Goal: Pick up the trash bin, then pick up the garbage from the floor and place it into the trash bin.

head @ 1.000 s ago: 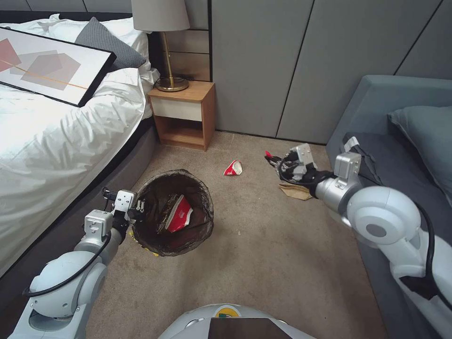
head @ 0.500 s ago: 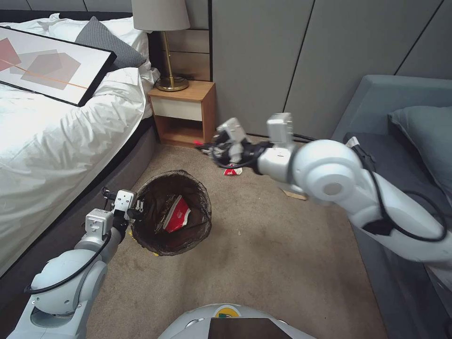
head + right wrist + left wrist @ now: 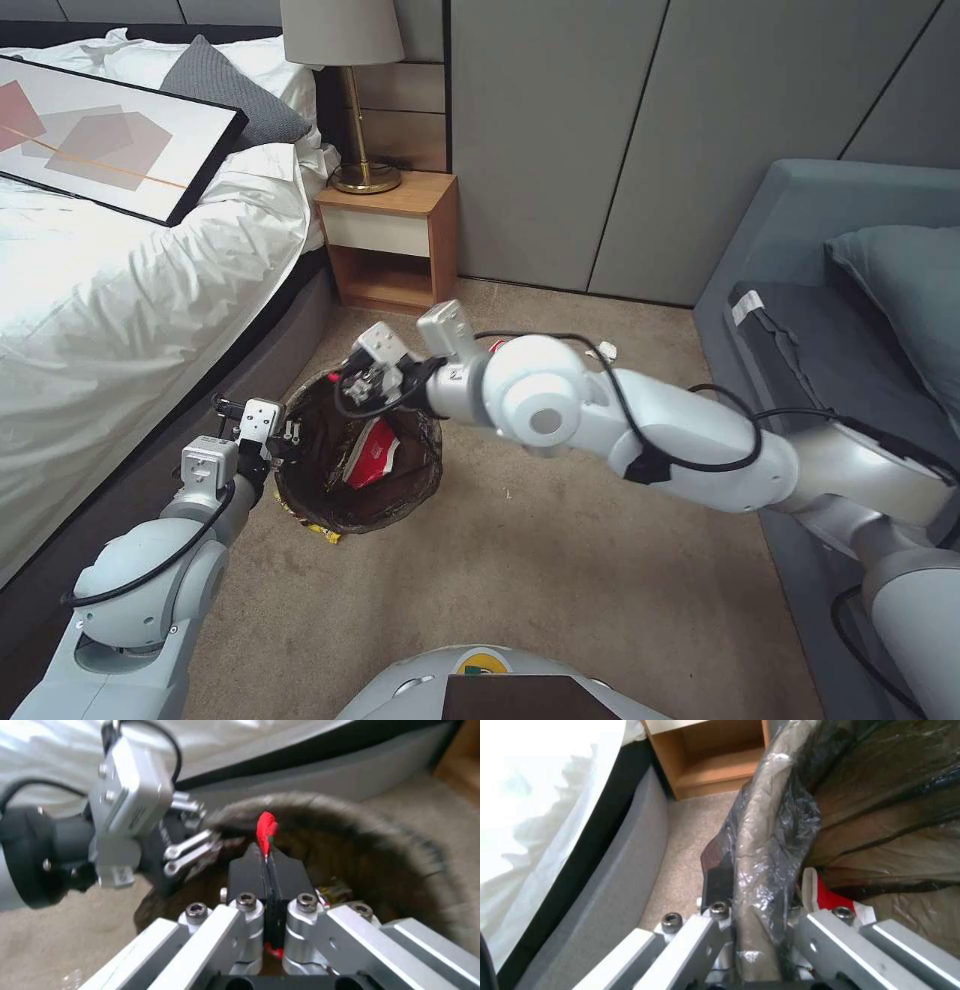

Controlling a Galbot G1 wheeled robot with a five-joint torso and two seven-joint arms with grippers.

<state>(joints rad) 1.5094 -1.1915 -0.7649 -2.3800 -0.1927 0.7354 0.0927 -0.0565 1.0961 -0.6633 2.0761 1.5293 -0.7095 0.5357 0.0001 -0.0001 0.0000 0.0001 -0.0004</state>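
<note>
**Red scrap held over the trash bin**

The trash bin (image 3: 360,465) stands on the carpet (image 3: 560,580) beside the bed (image 3: 120,300). The left gripper (image 3: 285,440) is clamped on the bin's left rim, pinching its dark liner. The right gripper (image 3: 267,857) hangs above the bin's opening, fingers closed on a small red scrap (image 3: 266,827). A red-and-white wrapper (image 3: 375,455) lies inside the bin.

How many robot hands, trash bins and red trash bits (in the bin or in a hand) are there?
Robot hands: 2, left hand, right hand
Trash bins: 1, trash bin
Red trash bits: 2, red scrap in the right hand, red-and-white wrapper in the bin
Total: 5
</note>
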